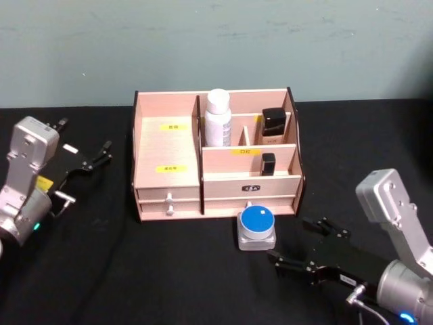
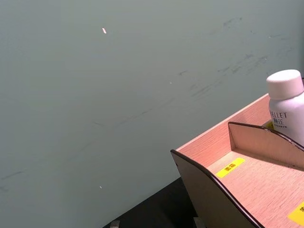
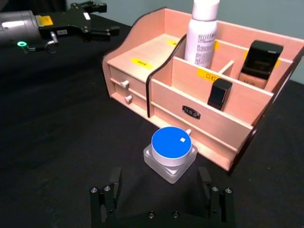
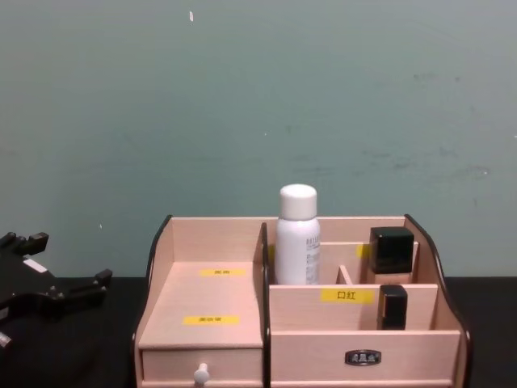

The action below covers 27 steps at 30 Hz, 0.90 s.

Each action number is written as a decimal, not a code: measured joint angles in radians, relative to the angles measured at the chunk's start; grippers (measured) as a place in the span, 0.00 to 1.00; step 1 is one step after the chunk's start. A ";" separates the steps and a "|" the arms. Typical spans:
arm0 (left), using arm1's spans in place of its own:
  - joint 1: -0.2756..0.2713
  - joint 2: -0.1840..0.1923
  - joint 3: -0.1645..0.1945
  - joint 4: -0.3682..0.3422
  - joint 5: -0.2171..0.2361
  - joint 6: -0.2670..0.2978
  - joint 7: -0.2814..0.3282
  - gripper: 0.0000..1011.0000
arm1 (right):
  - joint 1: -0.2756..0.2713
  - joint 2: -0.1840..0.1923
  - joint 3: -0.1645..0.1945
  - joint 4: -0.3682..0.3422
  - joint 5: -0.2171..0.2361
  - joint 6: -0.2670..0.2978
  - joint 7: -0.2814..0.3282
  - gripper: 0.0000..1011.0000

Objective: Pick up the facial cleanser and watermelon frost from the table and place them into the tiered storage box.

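Right gripper [image 1: 292, 240]: it sits at the near right of the table [image 1: 135, 271]. Its fingers are spread and empty, and they point at the jar from close by without touching it.
Left gripper [image 1: 82, 135]: it is parked left of the box, fingers apart, holding nothing.
Blue-lidded jar [image 1: 256, 228]: it stands on the table just in front of the right half of the tiered storage box [image 1: 152, 145], right by the white drawer knob [image 1: 248, 204]. It is not yet placed.
White bottle [image 1: 218, 118]: it stands upright in a far compartment, just right of the tall divider. You can probably count it as the cleanser, already in.
Risk, shove: if you drive in before the fingers straddle the jar, a fingertip likely pushes it against the box front or skids it sideways.
Risk, tight gap: there is little room between the jar and the box. A finger on the far side may catch the knob or nudge the whole box.
Risk, grip height: the jar is low. If you close on the round lid alone it may slip or twist, so aim for the clear square base.
Risk, placing: the right compartments look narrow, and they already hold a dark bottle [image 1: 274, 125] and a small black tube [image 1: 268, 164]. Lowering the jar there could topple them or the white bottle. The wide left shelf looks safer.
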 joint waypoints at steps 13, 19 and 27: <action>0.000 0.000 0.000 0.000 0.000 0.000 0.000 0.99 | 0.102 -0.066 -0.061 0.097 -0.058 0.026 0.015 0.99; 0.000 0.000 0.000 0.000 0.000 0.000 0.000 0.99 | 0.130 -0.091 -0.077 0.130 -0.088 0.019 0.021 0.99; 0.000 0.000 0.000 0.000 0.000 0.000 0.000 0.99 | 0.171 -0.126 -0.094 0.175 -0.117 0.010 0.033 0.99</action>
